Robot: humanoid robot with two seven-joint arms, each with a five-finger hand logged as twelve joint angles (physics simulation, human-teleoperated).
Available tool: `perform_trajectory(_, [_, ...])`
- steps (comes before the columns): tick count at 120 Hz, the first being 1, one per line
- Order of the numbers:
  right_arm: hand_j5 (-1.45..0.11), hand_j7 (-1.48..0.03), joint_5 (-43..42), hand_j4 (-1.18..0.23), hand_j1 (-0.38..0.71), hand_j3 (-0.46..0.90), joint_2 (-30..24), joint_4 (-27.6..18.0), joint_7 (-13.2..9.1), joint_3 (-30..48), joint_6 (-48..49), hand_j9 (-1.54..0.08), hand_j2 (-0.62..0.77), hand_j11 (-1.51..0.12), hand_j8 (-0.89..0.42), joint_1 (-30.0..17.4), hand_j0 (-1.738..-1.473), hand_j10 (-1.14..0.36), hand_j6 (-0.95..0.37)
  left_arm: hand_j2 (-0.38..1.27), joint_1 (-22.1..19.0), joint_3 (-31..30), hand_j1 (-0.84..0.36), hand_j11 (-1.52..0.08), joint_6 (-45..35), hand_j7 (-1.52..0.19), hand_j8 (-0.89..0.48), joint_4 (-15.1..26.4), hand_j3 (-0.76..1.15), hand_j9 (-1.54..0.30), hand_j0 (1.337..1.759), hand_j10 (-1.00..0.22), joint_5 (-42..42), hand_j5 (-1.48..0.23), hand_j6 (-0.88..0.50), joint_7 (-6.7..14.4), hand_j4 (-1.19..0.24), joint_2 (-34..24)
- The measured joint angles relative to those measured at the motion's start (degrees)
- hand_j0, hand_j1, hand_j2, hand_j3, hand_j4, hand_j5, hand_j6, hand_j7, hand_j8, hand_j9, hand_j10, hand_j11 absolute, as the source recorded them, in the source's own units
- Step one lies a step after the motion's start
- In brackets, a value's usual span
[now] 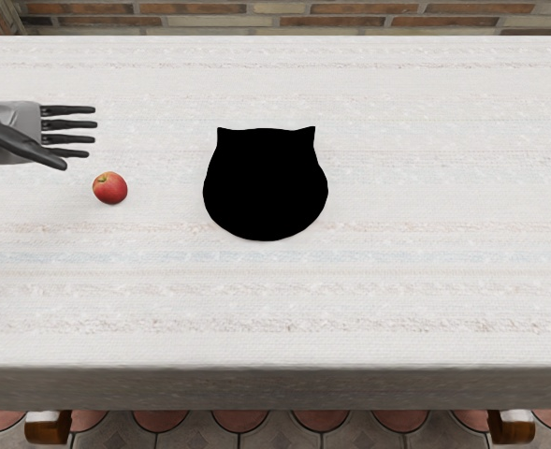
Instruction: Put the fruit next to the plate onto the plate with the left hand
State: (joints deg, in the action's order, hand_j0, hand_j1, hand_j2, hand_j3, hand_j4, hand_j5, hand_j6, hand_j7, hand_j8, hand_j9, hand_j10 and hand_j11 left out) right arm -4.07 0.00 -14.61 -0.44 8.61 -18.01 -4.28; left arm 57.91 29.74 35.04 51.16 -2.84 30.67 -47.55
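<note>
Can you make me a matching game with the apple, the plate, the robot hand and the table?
Things:
1. apple
2. plate
3. left robot hand
4. table

Clues:
A. black, with two cat ears
B. fingers spread, holding nothing
C. red, lying left of the plate
D. whitish, underneath everything

Pairs: 1-C, 2-A, 3-B, 4-D

Red apple (109, 187) between robot hand (43, 134) and plate (265, 184)
</note>
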Motion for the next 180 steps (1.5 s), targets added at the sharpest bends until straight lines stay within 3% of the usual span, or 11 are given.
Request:
perform_trajectory(20, [0.00,0.00,0.0,0.00,-0.35,0.00,0.0,-0.1,0.0,0.1,0.0,0.00,0.00,0.00,0.00,0.1,-1.658,0.00,0.00,0.00,0.1,-0.2,0.33,-0.02,0.0,-0.02,-0.02,-0.1,0.00,-0.02,1.658,-0.02,0.1,-0.02,-0.02,0.2,-0.02,0.4])
perform_trajectory(29, [0.00,0.00,0.0,0.00,-0.35,0.00,0.0,0.0,0.0,0.1,0.0,0.00,0.00,0.00,0.00,0.1,-1.658,0.00,0.00,0.00,1.3,-0.4,0.32,-0.03,0.0,-0.03,-0.02,0.6,0.00,-0.03,1.658,-0.02,3.9,-0.03,-0.02,0.8,-0.02,0.5])
perform_trajectory(48, [0.00,0.00,0.0,0.00,-0.35,0.00,0.0,0.0,0.0,0.1,0.0,0.00,0.00,0.00,0.00,0.2,-1.658,0.00,0.00,0.01,6.8,-0.4,0.31,-0.04,-0.8,-0.04,-0.03,7.0,0.00,-0.04,1.658,-0.03,21.1,-0.04,-0.03,1.3,-0.03,2.6])
perform_trajectory(68, [0.00,0.00,0.0,0.00,-0.35,0.00,0.0,0.0,0.0,0.1,0.0,0.00,0.00,0.00,0.00,0.3,-1.658,0.00,0.00,0.01,6.9,-1.6,0.31,-0.05,-11.8,-0.05,-0.04,9.8,0.00,-0.05,1.658,-0.04,41.0,-0.05,-0.04,1.6,-0.04,7.7])
perform_trajectory(77, [0.00,0.00,0.0,0.00,-0.35,0.00,0.0,0.0,0.0,0.1,0.0,0.00,0.00,0.00,0.00,0.3,-1.658,0.00,0.00,0.01,6.8,-4.1,0.31,-0.05,-18.2,-0.05,-0.04,11.9,0.00,-0.05,1.658,-0.04,48.6,-0.05,-0.04,2.8,-0.04,10.2])
perform_trajectory(102, [0.00,0.00,0.0,0.00,-0.35,0.00,0.0,0.0,0.0,0.1,0.0,0.00,0.00,0.00,0.00,0.3,-1.658,0.00,0.00,0.01,7.5,-10.2,0.30,-0.05,-24.4,-0.05,-0.04,15.3,0.00,-0.05,1.658,-0.04,61.7,-0.05,-0.04,4.1,-0.04,15.9])
perform_trajectory(112, [0.00,0.00,0.0,0.00,-0.35,0.00,0.0,0.0,0.0,0.1,0.0,0.00,0.00,0.00,0.00,0.3,-1.658,0.00,0.00,0.01,9.8,-15.0,0.30,-0.05,-24.9,-0.05,-0.04,15.4,0.00,-0.05,1.658,-0.04,63.2,-0.05,-0.04,4.2,-0.04,17.4])
perform_trajectory(144, [0.00,0.00,0.0,0.00,-0.35,0.00,0.0,0.0,0.0,0.1,0.0,0.00,0.00,0.00,0.00,0.3,-1.658,0.00,0.00,0.01,9.5,-20.8,0.28,-0.07,-26.3,-0.07,-0.06,11.6,0.00,-0.07,1.658,-0.06,72.2,-0.07,-0.06,4.3,-0.06,19.3])
perform_trajectory(180, [0.00,0.00,0.0,0.00,-0.35,0.00,0.0,0.0,0.0,0.1,0.0,0.00,0.00,0.00,0.00,0.4,-1.658,0.00,0.00,0.04,9.6,-23.9,0.12,-0.25,-26.6,-0.25,-0.20,7.4,0.00,-0.25,1.658,-0.20,73.3,-0.25,-0.20,4.3,-0.20,22.2])
